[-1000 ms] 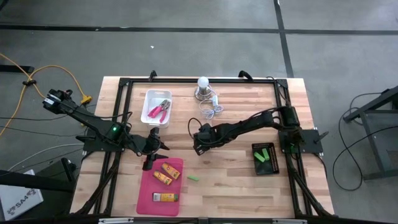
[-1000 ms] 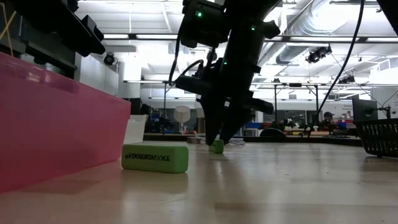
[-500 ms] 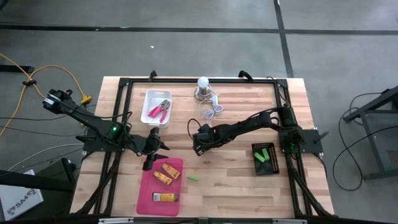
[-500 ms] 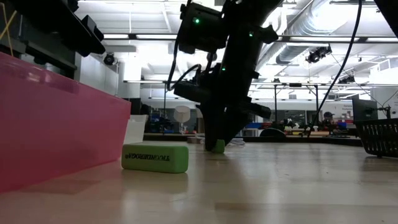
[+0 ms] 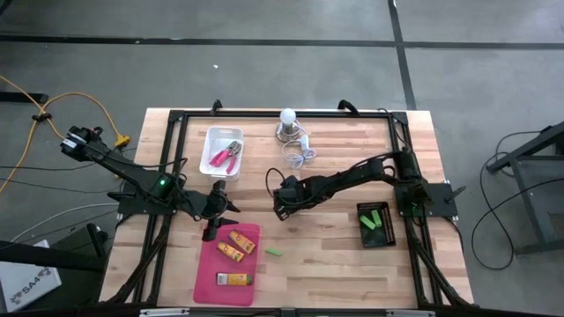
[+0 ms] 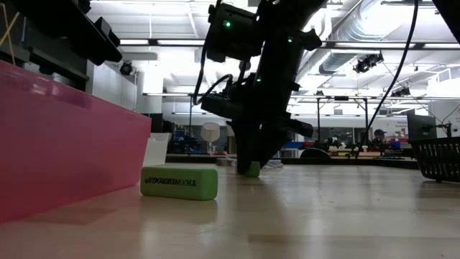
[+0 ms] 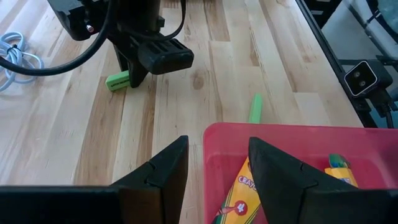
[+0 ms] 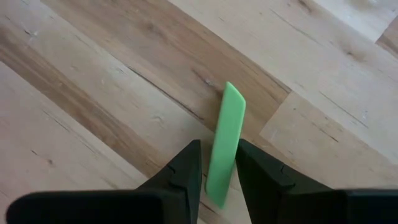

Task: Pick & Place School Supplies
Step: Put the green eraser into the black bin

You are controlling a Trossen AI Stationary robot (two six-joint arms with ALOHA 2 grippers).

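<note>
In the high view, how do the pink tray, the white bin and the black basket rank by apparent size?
1. pink tray, largest.
2. white bin and black basket: they look nearly alike, so I leave them unranked.

The wooden table (image 5: pixel 335 264) has a top of light planks and a black frame along its edges. A white tray (image 5: pixel 222 151) stands on it near the far edge. Just beside the tray is a white bulb (image 5: pixel 287 117) with its coiled cord (image 5: pixel 301 155). A pink tray (image 5: pixel 227 264) lies at the near edge. A black basket (image 5: pixel 376 224) sits on the right side. One green eraser (image 5: pixel 275 253) lies on the bare wood just beside the pink tray. Another green eraser (image 8: pixel 224 143) lies on the planks near the middle.
</note>
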